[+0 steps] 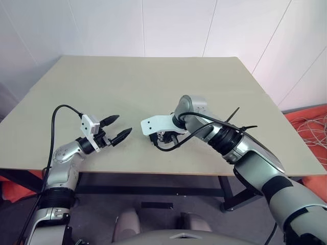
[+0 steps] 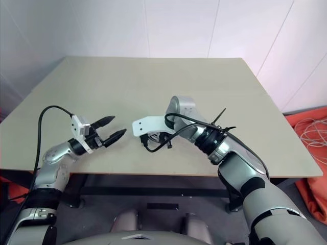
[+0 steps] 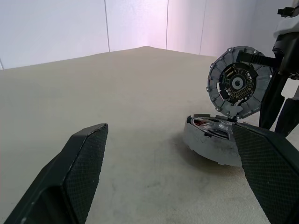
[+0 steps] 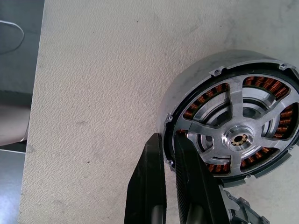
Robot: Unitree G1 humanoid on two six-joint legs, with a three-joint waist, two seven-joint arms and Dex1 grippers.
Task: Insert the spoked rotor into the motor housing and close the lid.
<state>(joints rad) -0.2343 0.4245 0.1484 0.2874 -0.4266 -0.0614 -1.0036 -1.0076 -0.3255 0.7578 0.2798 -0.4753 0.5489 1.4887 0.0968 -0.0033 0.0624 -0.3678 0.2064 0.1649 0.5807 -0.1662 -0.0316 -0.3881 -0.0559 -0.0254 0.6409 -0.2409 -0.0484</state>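
Observation:
The motor housing (image 4: 198,77) lies flat on the table, a round metal cup with copper windings. The spoked rotor (image 4: 240,138) sits inside it, silver spokes and hub over the windings. The lid (image 3: 238,84), a ribbed grey disc with a dark centre, stands upright and open, joined to the housing's (image 3: 205,145) right edge. My right gripper (image 4: 168,138) points steeply down, shut, with one fingertip outside the housing's wall, the other over the rotor's dark rim. My left gripper (image 1: 121,125) hovers open and level a short way to the housing's left, nothing between its fingers.
The beige table (image 1: 153,87) runs wide behind and to both sides of the motor; its front edge (image 1: 168,172) lies close below both grippers. An orange mat with loose white cables (image 1: 311,125) lies on the floor at the right.

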